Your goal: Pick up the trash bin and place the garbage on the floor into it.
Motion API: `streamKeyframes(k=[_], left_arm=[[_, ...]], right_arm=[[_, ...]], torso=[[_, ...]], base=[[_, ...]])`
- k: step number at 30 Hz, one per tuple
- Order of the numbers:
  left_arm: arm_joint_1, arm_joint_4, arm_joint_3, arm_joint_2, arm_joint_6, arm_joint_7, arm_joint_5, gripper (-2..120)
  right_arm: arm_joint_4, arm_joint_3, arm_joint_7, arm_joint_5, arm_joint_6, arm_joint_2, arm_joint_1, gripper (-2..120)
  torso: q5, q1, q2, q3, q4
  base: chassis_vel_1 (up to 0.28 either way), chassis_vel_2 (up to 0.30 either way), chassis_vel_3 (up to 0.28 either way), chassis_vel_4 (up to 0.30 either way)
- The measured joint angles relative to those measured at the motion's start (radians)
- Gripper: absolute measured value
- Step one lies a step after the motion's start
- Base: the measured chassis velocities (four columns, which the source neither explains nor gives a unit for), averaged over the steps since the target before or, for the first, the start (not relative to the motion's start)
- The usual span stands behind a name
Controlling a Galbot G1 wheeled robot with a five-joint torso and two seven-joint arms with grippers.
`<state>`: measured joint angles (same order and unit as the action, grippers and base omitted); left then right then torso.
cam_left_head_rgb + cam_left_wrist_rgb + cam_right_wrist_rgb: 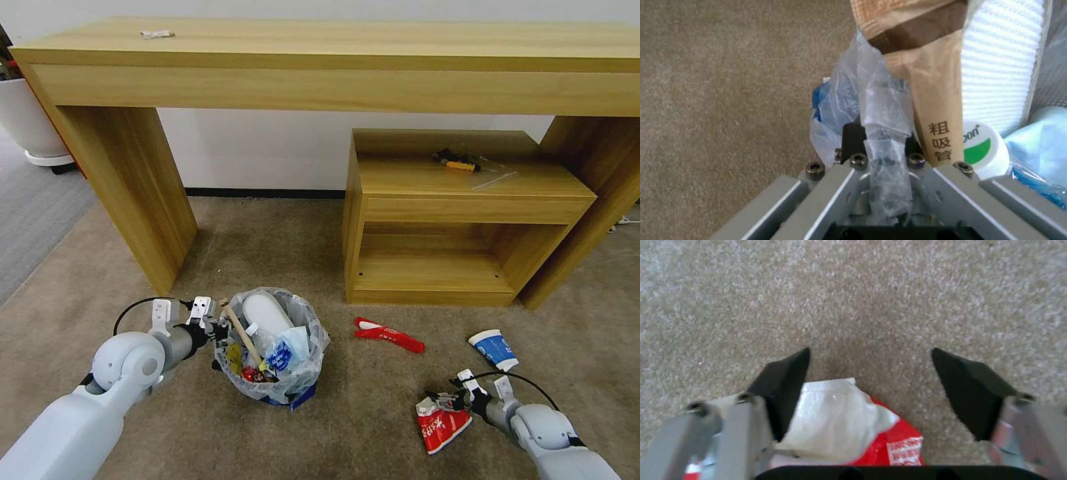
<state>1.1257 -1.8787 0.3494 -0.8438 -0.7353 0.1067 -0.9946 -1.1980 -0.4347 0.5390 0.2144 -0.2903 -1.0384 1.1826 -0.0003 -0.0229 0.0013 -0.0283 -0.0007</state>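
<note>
While the beige short-pile floor (373,427) runs wall to wall under a long wooden desk (333,60) w/ a low wooden shelf unit (460,213) tucked beneath it, the right arm sits low over the carpet, the left one higher up. White wall behind, dark skirting; a strip of grey ribbed carpet (33,207) and a big white plant pot (27,120) off to the far left.

Left pincer (217,330) is pressed together on the rim of the trash bin (313,347), pinching the crinkly bag liner (882,133) — in the left wrist view the plastic is bunched right btwn the black pads. The bin sits on the carpet directly ahead of that pincer, already stuffed: white slipper (267,315), blue packets, a brown paper sleeve (933,100) printed 粗吸管, and a white cap (985,148) w/ green mark and letters "oon".

Right pincer (437,400) is spread wide, fingers (782,386) apart, low over the crushed red paper cup; the cup lies right beneath it, white print on red, too small to read. The crumpled white part shows against one pad in the right wrist view. Just beyond this pincer: a blue-white paper cup (495,349) on its side; farther toward the bin, a long red wrapper (388,335) flat on the carpet.
</note>
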Motion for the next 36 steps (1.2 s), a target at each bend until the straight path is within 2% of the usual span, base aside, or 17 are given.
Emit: streamKeyframes(k=[3, 6, 7, 12, 14, 15, 18, 22, 27, 32, 34, 36], left_arm=[[-0.001, 0.004, 0.004, 0.006, 0.000, -0.007, 0.000, 0], [-0.002, 0.006, 0.006, 0.007, 0.000, -0.010, 0.000, 0], [-0.004, 0.007, 0.006, 0.008, 0.000, -0.013, 0.000, 0], [-0.007, 0.008, 0.006, 0.009, 0.000, -0.016, 0.000, 0], [-0.009, 0.008, 0.006, 0.009, 0.000, -0.018, 0.000, 0], [-0.009, 0.008, 0.006, 0.009, 0.000, -0.018, 0.000, 0], [-0.010, 0.008, 0.006, 0.009, 0.000, -0.020, 0.000, 0], [-0.009, 0.009, 0.005, 0.007, 0.000, -0.021, 0.002, 0], [-0.010, 0.008, 0.004, 0.005, 0.000, -0.021, 0.003, 0], [-0.007, 0.004, 0.004, 0.005, 0.000, -0.022, 0.004, 0], [-0.005, 0.005, 0.005, 0.004, 0.000, -0.024, 0.010, 0], [-0.004, 0.006, 0.005, 0.003, 0.000, -0.027, 0.015, 0]], right_arm=[[0.008, 0.003, -0.016, 0.012, 0.002, -0.008, -0.006, 52], [0.005, 0.001, -0.019, 0.016, 0.002, -0.007, -0.006, 45], [-0.001, -0.003, -0.025, 0.020, 0.002, -0.006, -0.005, 37], [-0.019, -0.012, -0.043, 0.032, 0.002, -0.002, 0.002, 25], [-0.044, -0.024, -0.064, 0.040, 0.003, 0.002, 0.012, 12], [-0.044, -0.024, -0.064, 0.040, 0.003, 0.002, 0.012, 12], [-0.097, -0.044, -0.081, 0.060, 0.006, 0.008, 0.030, 0], [-0.189, -0.072, -0.089, 0.101, 0.015, 0.018, 0.067, 0], [-0.221, -0.090, -0.086, 0.091, 0.027, 0.029, 0.079, 0], [-0.223, -0.122, 0.047, -0.010, 0.042, 0.084, 0.118, 0], [-0.222, -0.119, 0.088, -0.052, 0.054, 0.119, 0.146, 8], [-0.220, -0.108, 0.094, -0.057, 0.061, 0.132, 0.155, 12]], torso=[[0.0004, 0.000, 0.000, 0.000, 0.0002], [0.0004, 0.000, 0.000, 0.000, 0.0000], [0.0005, 0.000, 0.000, 0.000, 0.0000], [0.0003, 0.000, 0.000, 0.000, 0.0000], [0.0007, 0.000, 0.000, 0.000, -0.0004], [0.0007, 0.000, 0.000, 0.000, -0.0004], [0.0004, 0.000, 0.000, 0.000, -0.0003], [0.0004, 0.000, 0.000, 0.000, -0.0001], [0.0003, 0.000, 0.000, 0.000, 0.0000], [0.0003, 0.000, 0.000, 0.000, -0.0001], [0.0003, 0.000, 0.000, 0.000, -0.0004], [0.0002, 0.000, 0.000, 0.000, -0.0003]], base=[[0.000, 0.000, 0.000, 0.000], [0.000, 0.000, 0.000, 0.000], [0.000, 0.000, 0.000, 0.000], [0.000, 0.000, 0.000, 0.000], [0.000, 0.000, 0.000, 0.000], [0.000, 0.000, 0.000, 0.000], [0.000, 0.000, 0.000, 0.000], [0.000, 0.000, 0.000, 0.000], [0.000, 0.000, 0.000, 0.000], [0.000, 0.000, 0.000, 0.000], [0.000, 0.000, 0.000, 0.000], [0.000, 0.000, 0.000, 0.000]])
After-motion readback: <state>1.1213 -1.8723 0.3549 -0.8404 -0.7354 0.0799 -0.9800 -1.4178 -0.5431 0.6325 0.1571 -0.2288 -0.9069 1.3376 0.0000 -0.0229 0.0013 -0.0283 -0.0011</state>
